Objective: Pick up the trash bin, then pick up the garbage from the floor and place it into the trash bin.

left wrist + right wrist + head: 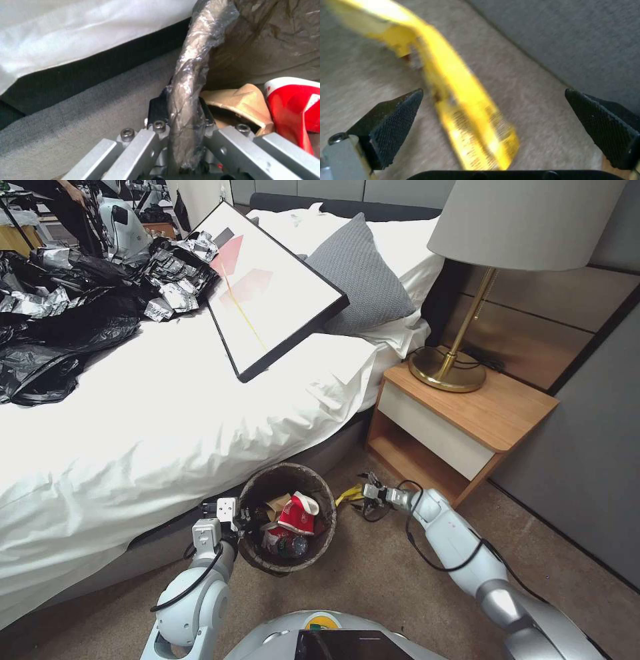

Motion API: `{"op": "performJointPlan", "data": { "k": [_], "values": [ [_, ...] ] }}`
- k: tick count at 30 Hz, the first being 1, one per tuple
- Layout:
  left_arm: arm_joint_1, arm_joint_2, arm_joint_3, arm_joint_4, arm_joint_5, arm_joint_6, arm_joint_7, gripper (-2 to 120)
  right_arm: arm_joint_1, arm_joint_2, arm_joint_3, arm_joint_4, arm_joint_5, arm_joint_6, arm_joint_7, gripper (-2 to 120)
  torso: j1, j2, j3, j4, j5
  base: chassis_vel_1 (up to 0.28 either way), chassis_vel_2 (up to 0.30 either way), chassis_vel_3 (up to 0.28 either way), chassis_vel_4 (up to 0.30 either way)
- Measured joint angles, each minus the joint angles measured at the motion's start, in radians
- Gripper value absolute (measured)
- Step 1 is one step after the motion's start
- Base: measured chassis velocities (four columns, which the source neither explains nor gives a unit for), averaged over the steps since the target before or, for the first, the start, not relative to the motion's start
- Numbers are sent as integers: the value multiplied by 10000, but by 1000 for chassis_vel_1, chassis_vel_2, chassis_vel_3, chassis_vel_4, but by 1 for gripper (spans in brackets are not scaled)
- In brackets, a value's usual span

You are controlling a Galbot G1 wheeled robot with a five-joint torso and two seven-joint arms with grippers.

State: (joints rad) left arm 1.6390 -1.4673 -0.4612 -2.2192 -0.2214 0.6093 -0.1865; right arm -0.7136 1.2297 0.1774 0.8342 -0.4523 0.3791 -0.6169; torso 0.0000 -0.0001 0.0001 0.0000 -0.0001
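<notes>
No readable writing anywhere; print on the yellow wrapper (466,117) blurred. Left gripper (181,117) clamped on the bag-covered near-left rim of the trash bin (267,488), beside the bed (133,447). Right gripper (493,125) spread wide, wrapper between its fingertips, untouched, just right of the bin. Inside: one red cup (298,513), one tan paper (277,505), one bottle (290,545).

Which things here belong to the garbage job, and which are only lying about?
Belongs to the job:
- trash bin, rim clamped by the left gripper
- red-and-white cup, tan paper and bottle inside it
- yellow wrapper on the floor, between the open fingers of the right gripper

Just lying about:
- framed picture
- grey pillow
- lamp
- nightstand
- black bags
</notes>
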Motion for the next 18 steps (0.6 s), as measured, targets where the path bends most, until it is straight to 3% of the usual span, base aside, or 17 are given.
{"op": "performJointPlan", "data": {
  "k": [13,16,18],
  "values": [
    [-6,-56,-3,99,51,0,3,0,717,452,-517,-918,16,19,297,100,0,0,0,1,1,0,0,0,0],
    [-15,-60,3,100,53,0,2,0,662,510,-554,-986,54,45,339,86,0,0,-1,0,1,0,0,0,0],
    [-17,-59,3,101,53,0,2,0,644,513,-563,-992,68,45,364,84,0,0,-1,0,1,0,0,0,0]
  ]
}}
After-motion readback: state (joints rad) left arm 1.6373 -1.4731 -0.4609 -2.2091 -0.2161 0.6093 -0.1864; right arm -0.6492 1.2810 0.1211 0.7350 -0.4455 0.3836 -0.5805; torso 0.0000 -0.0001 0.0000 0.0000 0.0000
